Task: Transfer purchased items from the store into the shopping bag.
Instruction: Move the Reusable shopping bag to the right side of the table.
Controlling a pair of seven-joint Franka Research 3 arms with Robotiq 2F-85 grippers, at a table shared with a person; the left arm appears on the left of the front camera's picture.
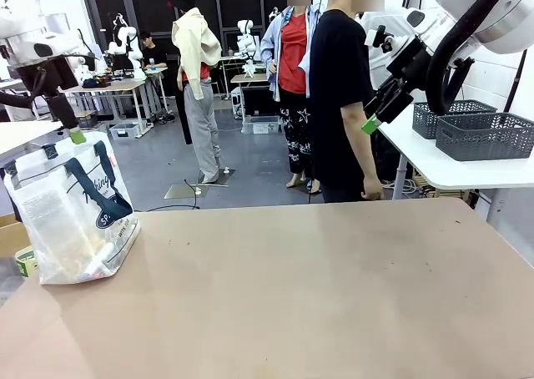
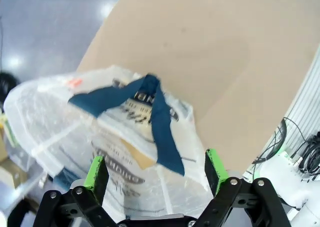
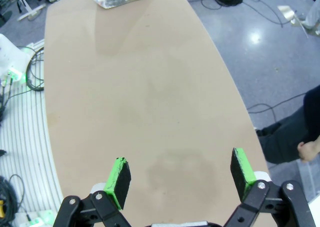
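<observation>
My left tool hangs wide and empty above the clear plastic tote with navy straps at the tabletop's left edge; my right tool gapes empty too. I'd lift clear without snagging straps.

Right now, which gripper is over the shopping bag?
The left gripper, open above the clear shopping bag at the table's left edge. The right gripper, also open, hangs over bare table.

Front camera across table toward person; wrist cameras high above, sharing bag.
</observation>
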